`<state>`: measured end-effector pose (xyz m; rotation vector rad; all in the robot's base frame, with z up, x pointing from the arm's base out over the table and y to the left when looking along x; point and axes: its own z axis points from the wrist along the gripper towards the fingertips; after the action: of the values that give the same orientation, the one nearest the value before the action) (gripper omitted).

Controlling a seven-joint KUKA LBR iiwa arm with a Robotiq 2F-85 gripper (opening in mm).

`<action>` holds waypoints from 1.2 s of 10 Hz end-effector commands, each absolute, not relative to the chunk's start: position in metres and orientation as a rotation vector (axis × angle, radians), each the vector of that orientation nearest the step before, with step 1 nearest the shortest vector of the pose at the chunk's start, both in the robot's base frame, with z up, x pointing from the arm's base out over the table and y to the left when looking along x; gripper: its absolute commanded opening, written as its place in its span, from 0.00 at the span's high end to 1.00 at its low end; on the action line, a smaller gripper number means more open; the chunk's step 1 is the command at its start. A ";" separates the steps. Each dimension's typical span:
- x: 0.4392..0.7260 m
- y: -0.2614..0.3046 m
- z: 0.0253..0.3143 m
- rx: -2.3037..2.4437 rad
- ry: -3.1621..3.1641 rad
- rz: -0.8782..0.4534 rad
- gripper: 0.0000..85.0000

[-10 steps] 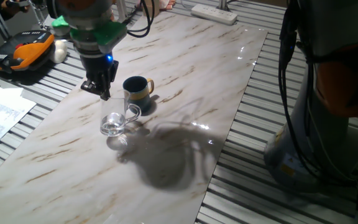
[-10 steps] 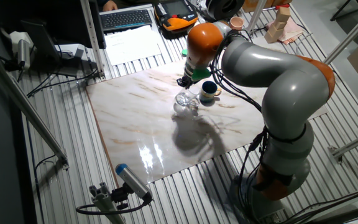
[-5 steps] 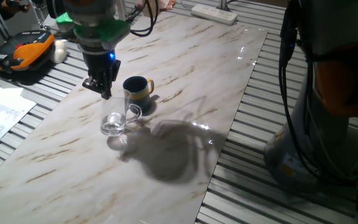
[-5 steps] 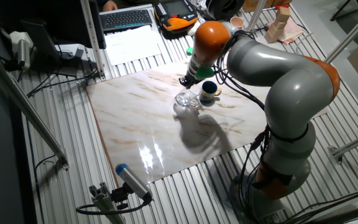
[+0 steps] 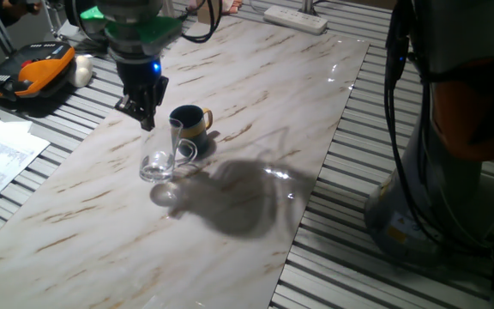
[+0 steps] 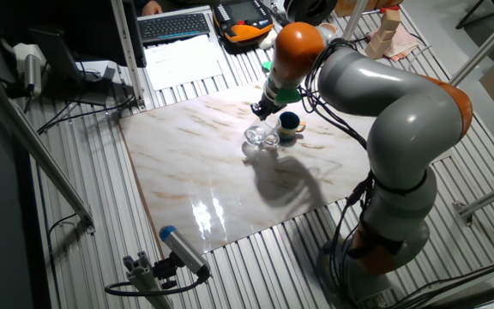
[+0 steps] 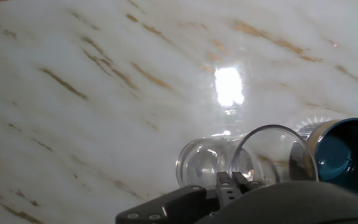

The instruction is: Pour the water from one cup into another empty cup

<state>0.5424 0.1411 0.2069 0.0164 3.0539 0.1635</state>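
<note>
The glass mug [image 5: 163, 159] is being tilted toward the blue mug [image 5: 187, 122] just beside it on the desk [image 5: 256, 103]; pouring is judged under way. The glass mug is being held at its rim. More tilt is needed.

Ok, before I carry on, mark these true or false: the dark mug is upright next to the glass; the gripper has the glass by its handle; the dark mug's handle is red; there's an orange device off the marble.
1. The dark blue mug stands upright beside the glass mug. True.
2. The gripper holds the glass mug by its handle. False: the loop handle is free and the fingers are up near the rim.
3. The dark mug's handle is red. False: it is yellow-tan.
4. An orange device lies off the marble top. True.
</note>
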 end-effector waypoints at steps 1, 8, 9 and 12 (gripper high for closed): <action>0.542 0.139 0.207 0.011 3.054 0.163 1.00; 0.538 0.131 0.204 0.095 3.050 0.266 1.00; 0.537 0.127 0.204 0.099 3.051 0.290 1.00; 0.539 0.121 0.207 0.111 3.055 0.307 1.00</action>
<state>0.5392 0.1207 0.2066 0.1120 3.0545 0.3067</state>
